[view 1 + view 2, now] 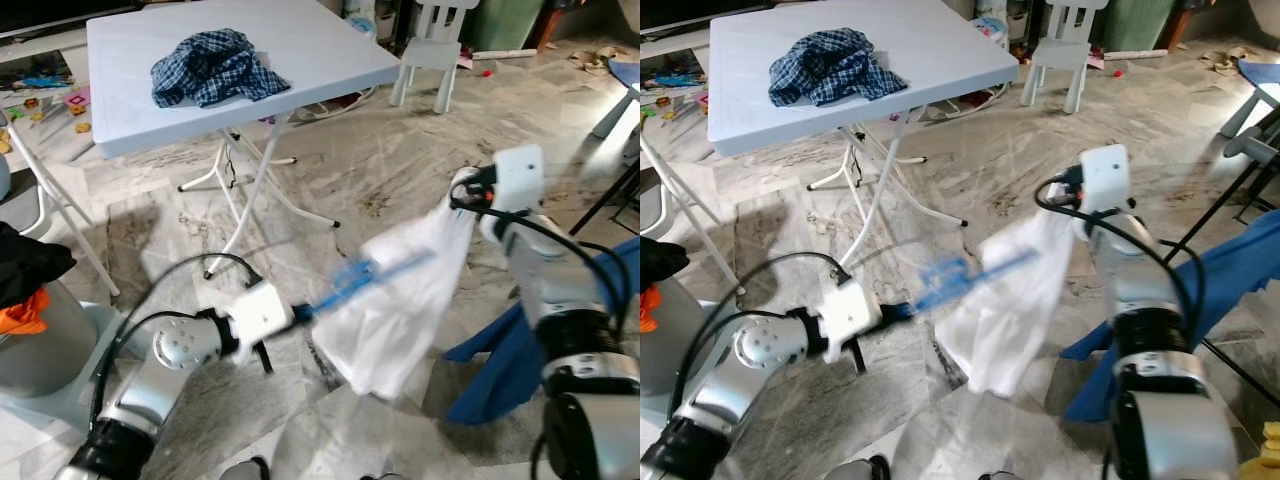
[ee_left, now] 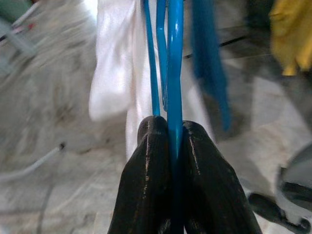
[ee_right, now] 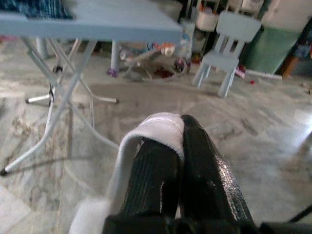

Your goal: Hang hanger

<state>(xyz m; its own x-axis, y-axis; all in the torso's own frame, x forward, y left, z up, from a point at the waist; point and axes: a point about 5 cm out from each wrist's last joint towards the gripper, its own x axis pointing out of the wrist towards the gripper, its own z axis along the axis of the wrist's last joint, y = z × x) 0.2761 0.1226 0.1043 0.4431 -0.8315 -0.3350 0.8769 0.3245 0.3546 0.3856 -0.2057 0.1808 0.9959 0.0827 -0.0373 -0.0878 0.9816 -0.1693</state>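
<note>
A blue plastic hanger (image 1: pixel 365 272) is in front of a white garment (image 1: pixel 405 300) held up over the marble floor. My left gripper (image 1: pixel 297 312) is shut on the hanger's end; in the left wrist view the blue bar (image 2: pixel 174 73) runs out between the two black fingers (image 2: pixel 146 180). My right gripper (image 1: pixel 462 190) is shut on the top edge of the white garment, whose hem (image 3: pixel 158 126) wraps over one finger (image 3: pixel 200 165) in the right wrist view. The cloth hangs down between the two arms.
A white folding table (image 1: pixel 300 45) stands at the back left with a blue plaid shirt (image 1: pixel 215 68) on it. A small white chair (image 1: pixel 430 50) is behind. Blue cloth (image 1: pixel 510 360) drapes low by a dark rack leg (image 1: pixel 1220 215) on the right. A grey bin with dark clothes (image 1: pixel 30 300) sits left.
</note>
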